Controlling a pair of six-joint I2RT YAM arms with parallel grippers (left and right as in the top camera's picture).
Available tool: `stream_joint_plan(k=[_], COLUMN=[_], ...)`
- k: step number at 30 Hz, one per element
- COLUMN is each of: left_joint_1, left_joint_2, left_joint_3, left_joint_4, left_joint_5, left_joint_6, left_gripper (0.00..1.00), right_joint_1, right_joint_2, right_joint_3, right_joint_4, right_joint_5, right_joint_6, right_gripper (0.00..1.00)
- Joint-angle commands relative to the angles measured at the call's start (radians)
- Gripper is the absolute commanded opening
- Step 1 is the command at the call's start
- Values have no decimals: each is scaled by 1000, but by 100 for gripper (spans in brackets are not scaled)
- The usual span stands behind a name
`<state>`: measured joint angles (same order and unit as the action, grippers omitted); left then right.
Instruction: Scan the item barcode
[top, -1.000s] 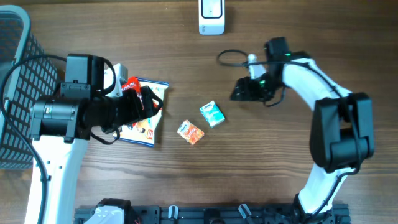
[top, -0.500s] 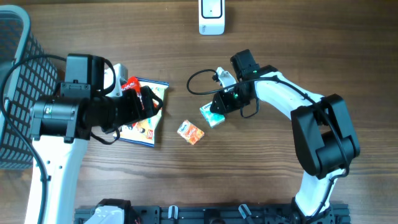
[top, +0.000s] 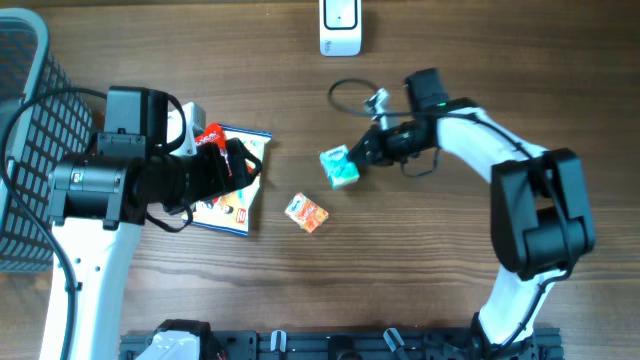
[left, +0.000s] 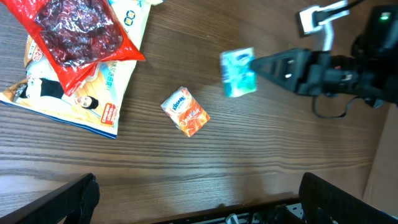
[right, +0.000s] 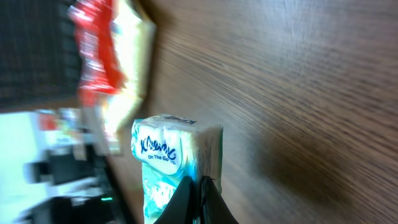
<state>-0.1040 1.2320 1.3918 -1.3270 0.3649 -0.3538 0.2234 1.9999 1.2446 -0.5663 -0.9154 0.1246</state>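
The item, a small teal tissue pack, is pinched at one edge by my right gripper, which is shut on it and holds it just off the wooden table. In the right wrist view the pack stands upright above the closed fingertips of the right gripper. The left wrist view shows the pack blurred. No barcode shows. A white scanner stands at the table's far edge. My left gripper hovers wide open over the white food bag, holding nothing.
An orange tissue pack lies mid-table. A white food bag with a red snack packet on it lies under the left arm. A dark mesh basket fills the left edge. A cable loops by the right wrist.
My right gripper swung left to the teal pack, shut on its edge, then lifted it slightly. The left arm has not moved.
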Motion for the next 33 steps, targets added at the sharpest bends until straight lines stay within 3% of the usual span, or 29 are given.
stream_joint_plan(k=[1, 3, 5, 9, 12, 13, 14, 15, 16, 23, 29, 33], left_joint_1=[-5, -5, -5, -5, -5, -5, -5, -5, -5, -5, -5, -5], left_joint_2=[0, 0, 0, 0, 0, 0, 0, 0, 0, 0, 0, 0], left_joint_3=[-7, -7, -7, -7, -7, -7, -7, -7, -7, -7, -7, -7], left_joint_4=[3, 3, 3, 3, 3, 3, 3, 3, 3, 3, 3, 3], left_joint_5=[0, 1, 1, 1, 0, 1, 1, 0, 0, 1, 1, 1], left_joint_6=[5, 5, 5, 5, 5, 5, 5, 5, 5, 5, 5, 5], left_gripper=[100, 100, 100, 100, 100, 100, 100, 100, 100, 100, 100, 100], right_joint_1=[-97, -136, -154, -137, -106, -98, -95, -91, -89, -69, -18, -17], right_joint_2=[21, 21, 21, 24, 24, 24, 24, 24, 24, 24, 24, 24], right_joint_3=[-10, -10, -10, -10, -30, -36, -40, -41, -41, -43, -43, -43], right_joint_4=[5, 13, 16, -80, -101, -98, -93, -92, -93, -97, -23, -13], right_joint_5=[-330, -456, -385, 252, 412, 426, 435, 449, 467, 444, 443, 346], right_joint_6=[9, 10, 11, 129, 138, 137, 138, 137, 137, 116, -51, -162], right_gripper=[4, 4, 4, 4, 4, 9, 29, 56, 70, 71, 71, 62])
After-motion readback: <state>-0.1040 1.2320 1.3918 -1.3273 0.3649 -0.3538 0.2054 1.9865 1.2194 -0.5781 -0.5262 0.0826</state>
